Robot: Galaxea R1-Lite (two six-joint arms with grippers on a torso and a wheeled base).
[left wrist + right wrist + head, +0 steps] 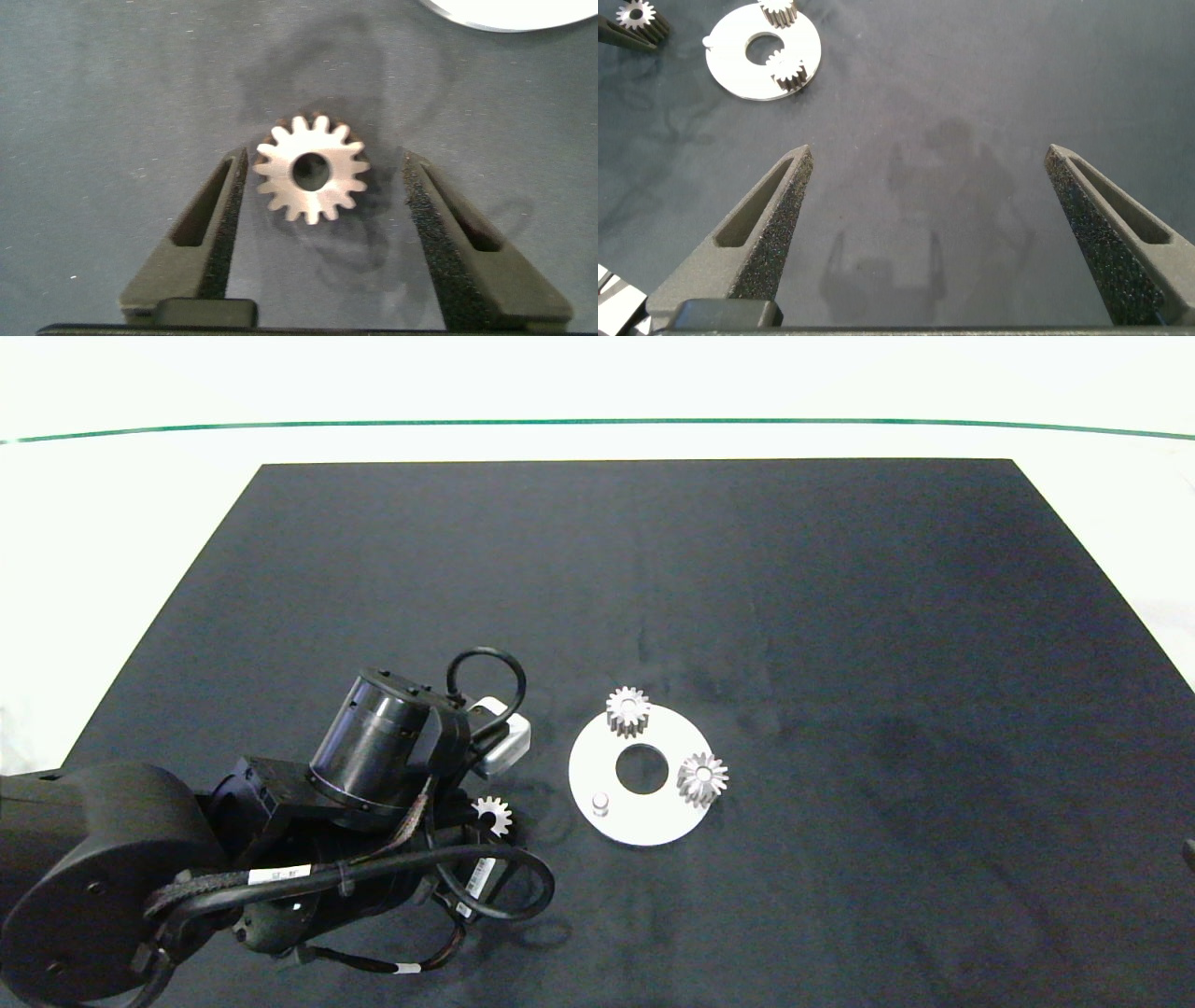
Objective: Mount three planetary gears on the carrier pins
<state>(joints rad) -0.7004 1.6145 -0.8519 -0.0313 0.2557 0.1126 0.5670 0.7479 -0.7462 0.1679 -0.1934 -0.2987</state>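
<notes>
Head view: dark mat (840, 616) on a pale table; white disc (640, 812) near its front centre, with two gears seated on pins, one at the far rim (628, 709), one at the right rim (702, 778); one bare pin (600, 802) at the near left. Third gear (493, 815) lies on the mat left of the disc, partly under the left arm (373, 756), which enters from the left. Left wrist view: left gripper (322, 187) spread wide, fingers (229, 201) either side of the flat-lying gear (311, 169), one just beside it, the other apart. Right wrist view: right gripper (929, 163) spread wide over bare mat, holding nothing; disc (763, 51) well apart.
</notes>
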